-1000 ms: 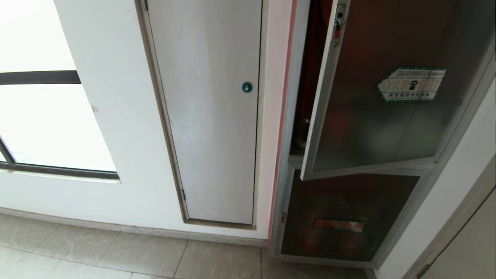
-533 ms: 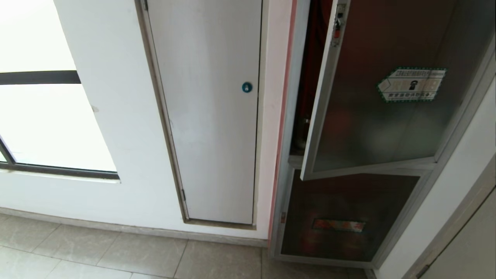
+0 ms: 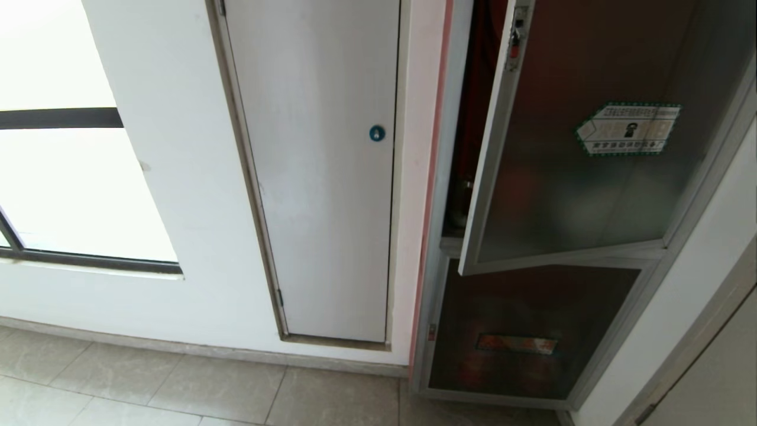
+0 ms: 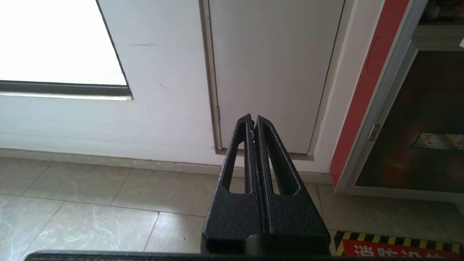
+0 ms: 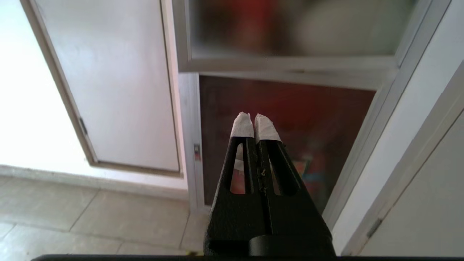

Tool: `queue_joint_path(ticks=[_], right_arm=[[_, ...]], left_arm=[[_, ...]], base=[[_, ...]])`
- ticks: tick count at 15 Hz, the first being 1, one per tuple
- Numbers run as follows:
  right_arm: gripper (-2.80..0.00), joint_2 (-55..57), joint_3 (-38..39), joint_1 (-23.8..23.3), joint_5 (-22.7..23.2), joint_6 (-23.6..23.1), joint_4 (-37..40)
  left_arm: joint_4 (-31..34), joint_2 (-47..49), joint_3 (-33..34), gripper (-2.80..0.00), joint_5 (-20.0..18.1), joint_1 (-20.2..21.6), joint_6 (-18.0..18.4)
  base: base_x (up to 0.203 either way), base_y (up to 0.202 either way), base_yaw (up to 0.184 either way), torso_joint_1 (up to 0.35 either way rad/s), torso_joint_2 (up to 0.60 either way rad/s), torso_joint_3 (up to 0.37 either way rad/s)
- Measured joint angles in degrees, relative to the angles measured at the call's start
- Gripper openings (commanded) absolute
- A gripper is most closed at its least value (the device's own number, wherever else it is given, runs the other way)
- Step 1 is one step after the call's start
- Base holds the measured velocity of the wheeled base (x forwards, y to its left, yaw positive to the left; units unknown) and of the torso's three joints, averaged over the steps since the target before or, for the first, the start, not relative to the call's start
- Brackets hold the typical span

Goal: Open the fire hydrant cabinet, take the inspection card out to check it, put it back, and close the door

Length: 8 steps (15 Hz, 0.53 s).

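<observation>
The door of the fire hydrant cabinet is seen ajar at the scene's right, its latch edge swung out. The right gripper is held closed and empty, well short of the door, before the lower glass pane. The left gripper is likewise closed, facing the white panel further left.

Pale grey tiled floor runs along the wall's base. The fire hydrant cabinet stands directly on it; a red, yellow-and-black-edged marking lies beside the left tool.
</observation>
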Motion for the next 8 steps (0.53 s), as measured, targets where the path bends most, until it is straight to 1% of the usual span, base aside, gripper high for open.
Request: queue_joint_path(ticks=[4,8], right_arm=[[-2.80,0.0,0.0,0.0,0.1,0.1,3.2],[-2.80,0.0,0.0,0.0,0.2,0.3,3.6]], left_arm=[[0.0,0.0,0.0,-2.80,0.0,0.0,0.0],[0.0,0.0,0.0,-2.80,0.0,0.0,0.0]], base=[[0.000,0.000,0.000,0.000,0.00,0.000],[0.000,0.000,0.000,0.000,0.00,0.000]])
